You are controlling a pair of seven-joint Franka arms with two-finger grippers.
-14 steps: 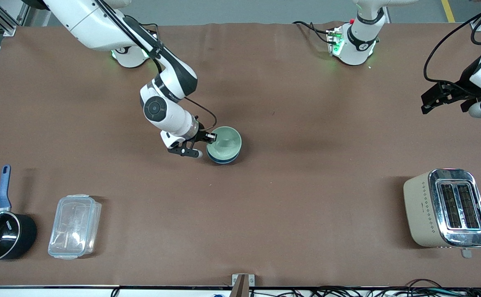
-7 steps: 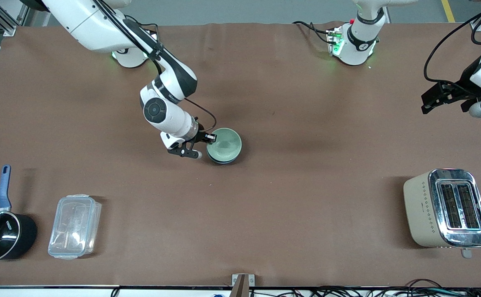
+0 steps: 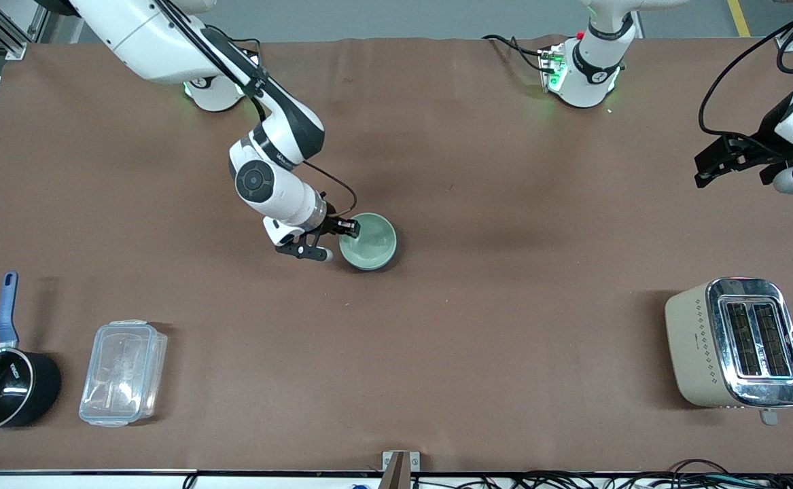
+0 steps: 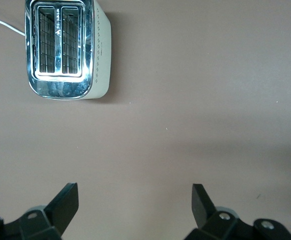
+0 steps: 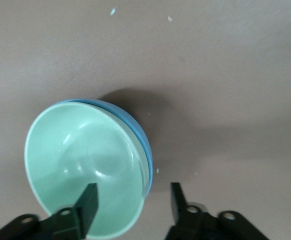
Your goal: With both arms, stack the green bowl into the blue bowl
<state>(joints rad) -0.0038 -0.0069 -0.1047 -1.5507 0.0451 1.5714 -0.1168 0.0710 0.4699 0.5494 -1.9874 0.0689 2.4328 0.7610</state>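
The small, smooth, pale mint-green bowl (image 3: 369, 241) sits nested inside the small sky-blue bowl with the darker blue outside (image 5: 141, 140), near the middle of the brown-covered worktop (image 3: 478, 326). From the front view almost nothing of the blue bowl shows, which suggests the green one has gone well down into it; in the right wrist view only a blue crescent of rim and wall is visible along one side of the green bowl, so the stack looks seated but slightly off-centre or tilted.

The right end effector (image 5: 133, 202) straddles the green bowl's rim on the side toward the right arm's end of the worktop, one finger (image 5: 88, 200) inside the bowl and the other outside it. The fingers stand apart with a gap between them and the wall, so the grip appears let go, probably because the bowl now rests on its own.

The left end effector (image 4: 135, 202) hangs spread and empty over bare worktop at the left arm's end, with the cream two-slot toaster with a chrome top (image 4: 65, 50) in its view. That arm waits well clear of the bowls, likely to leave room.

The stacking seems essentially done; lifting the right fingers straight up would avoid dragging the rim.
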